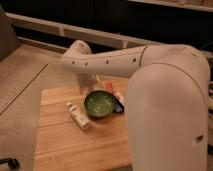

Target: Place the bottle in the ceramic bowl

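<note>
bottle [78, 114] lies nr bowl [101, 104], not in it; gripper [89, 85] behind bowl, open/shut unclear.

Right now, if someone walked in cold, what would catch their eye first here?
The big white robot arm spans the view from the right, its gripper pointing down just behind the glossy green ceramic bowl near the middle of the wooden table. The bottle lies on its side on the table just left of the bowl, outside it.
</note>
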You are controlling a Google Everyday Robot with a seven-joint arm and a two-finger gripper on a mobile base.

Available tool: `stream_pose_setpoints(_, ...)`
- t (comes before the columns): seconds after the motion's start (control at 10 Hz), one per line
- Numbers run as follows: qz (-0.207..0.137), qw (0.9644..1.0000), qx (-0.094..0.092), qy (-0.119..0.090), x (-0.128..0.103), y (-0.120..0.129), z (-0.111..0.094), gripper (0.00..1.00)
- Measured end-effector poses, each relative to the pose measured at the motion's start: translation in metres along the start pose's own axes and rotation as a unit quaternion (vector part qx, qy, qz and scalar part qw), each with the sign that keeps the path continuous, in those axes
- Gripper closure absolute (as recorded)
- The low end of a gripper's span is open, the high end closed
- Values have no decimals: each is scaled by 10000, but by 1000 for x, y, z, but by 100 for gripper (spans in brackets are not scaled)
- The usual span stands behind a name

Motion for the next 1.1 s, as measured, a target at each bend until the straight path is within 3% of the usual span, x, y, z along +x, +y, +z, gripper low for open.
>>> stream_pose_setpoints(0.3,-253,9976,-435,484,9,42,28,35)
stream_pose_setpoints(0.5,-458,9929,-664,875,17,60,52,35)
stream_pose_setpoints(0.7,-796,9869,-779,1165,21,79,69,35)
stream_pose_setpoints(1.1,-1449,9771,-888,1278,2,107,79,35)
